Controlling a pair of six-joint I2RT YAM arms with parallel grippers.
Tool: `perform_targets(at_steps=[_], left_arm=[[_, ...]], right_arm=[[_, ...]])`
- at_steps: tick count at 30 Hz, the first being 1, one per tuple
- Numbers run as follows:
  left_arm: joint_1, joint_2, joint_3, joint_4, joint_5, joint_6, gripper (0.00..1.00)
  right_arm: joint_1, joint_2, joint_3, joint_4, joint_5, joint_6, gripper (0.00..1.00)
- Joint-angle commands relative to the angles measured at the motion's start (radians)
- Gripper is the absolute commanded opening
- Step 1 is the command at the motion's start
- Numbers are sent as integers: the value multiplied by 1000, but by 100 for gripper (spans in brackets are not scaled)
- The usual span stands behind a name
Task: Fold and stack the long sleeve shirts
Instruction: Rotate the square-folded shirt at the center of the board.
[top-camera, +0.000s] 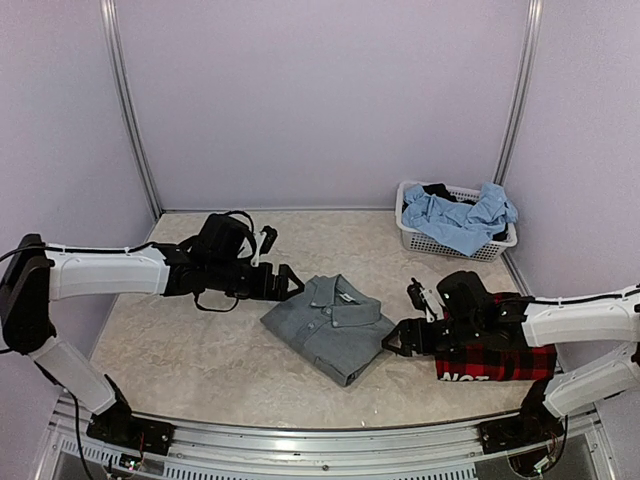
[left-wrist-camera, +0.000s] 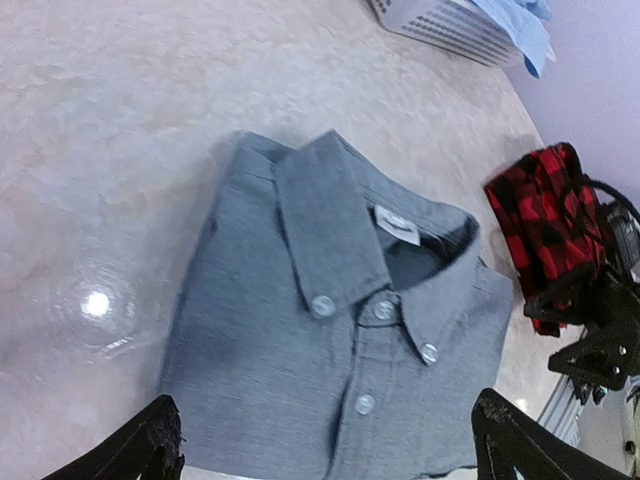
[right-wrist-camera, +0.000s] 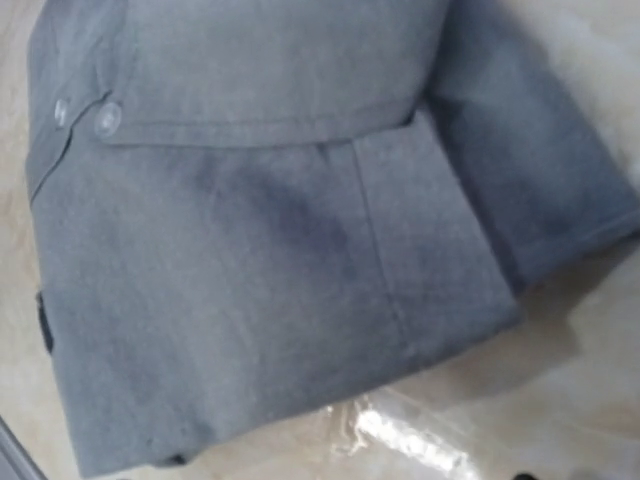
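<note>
My left fingers (top-camera: 288, 283) hang wide open and hold nothing, just beside the collar of the grey shirt (top-camera: 330, 325). That shirt lies folded in the middle of the surface (top-camera: 180, 350). My right fingers (top-camera: 392, 343) are at its right edge; they are open. The red-and-black plaid shirt (top-camera: 495, 362) lies under my right arm.

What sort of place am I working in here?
Probably a lab test cell, not a home: plain panel walls with metal corner rails, a speckled tabletop, and a laundry basket of blue clothes staged near the folded grey shirt.
</note>
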Motion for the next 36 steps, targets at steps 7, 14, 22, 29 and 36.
perform_targets(at_steps=[7, 14, 22, 29, 36], left_arm=[[192, 222, 48, 109, 103, 63, 89], [196, 325, 28, 209, 205, 42, 84], [188, 269, -146, 343, 306, -25, 71], [135, 142, -334, 387, 254, -86, 67], [24, -33, -476, 396, 215, -159, 66]], right_arm=[[17, 131, -67, 268, -55, 196, 78], [19, 224, -65, 359, -95, 228, 79], [15, 313, 15, 362, -79, 187, 79], [-32, 425, 131, 315, -122, 85, 79], [-96, 563, 339, 151, -157, -113, 78]])
